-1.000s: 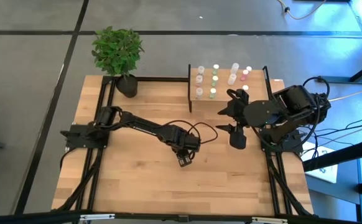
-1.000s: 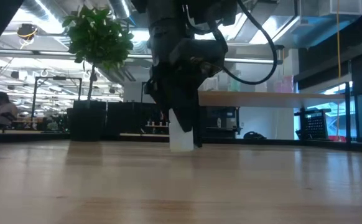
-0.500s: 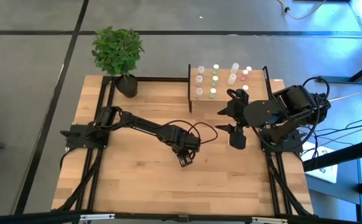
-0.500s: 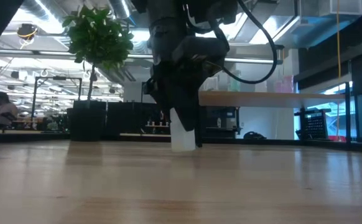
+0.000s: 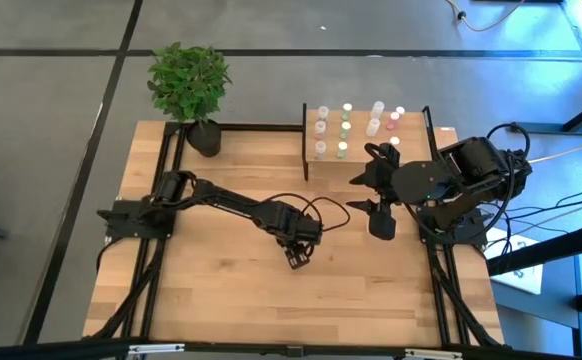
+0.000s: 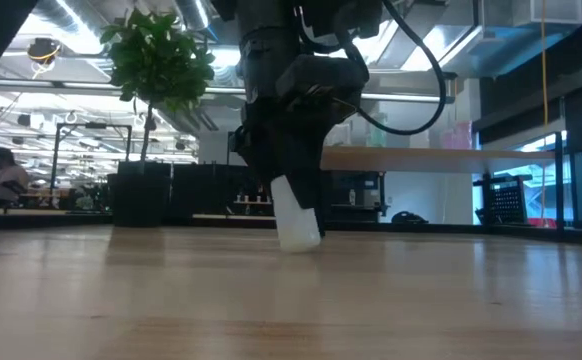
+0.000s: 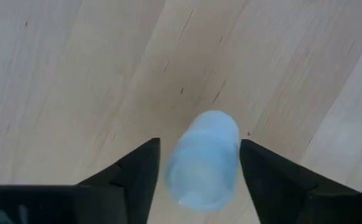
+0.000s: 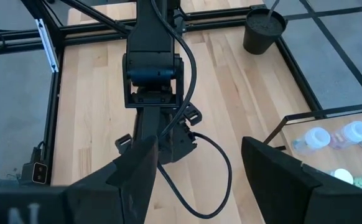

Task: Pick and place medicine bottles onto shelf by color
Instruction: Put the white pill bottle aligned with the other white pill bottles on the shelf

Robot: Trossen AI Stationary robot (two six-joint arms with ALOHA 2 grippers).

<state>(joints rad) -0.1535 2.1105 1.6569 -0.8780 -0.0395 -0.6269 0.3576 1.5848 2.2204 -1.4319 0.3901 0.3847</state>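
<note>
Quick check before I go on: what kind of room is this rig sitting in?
Most likely an open-plan lab or workshop. Behind the table, the low view shows long ceiling light strips, rows of dark benches and a seated person. From above, the floor is bare grey concrete.

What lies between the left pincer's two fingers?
In the left wrist view, a bluish-capped medicine bottle sits between the left pincer's fingers, with slim gaps each side; the low view shows it tilted.
</note>
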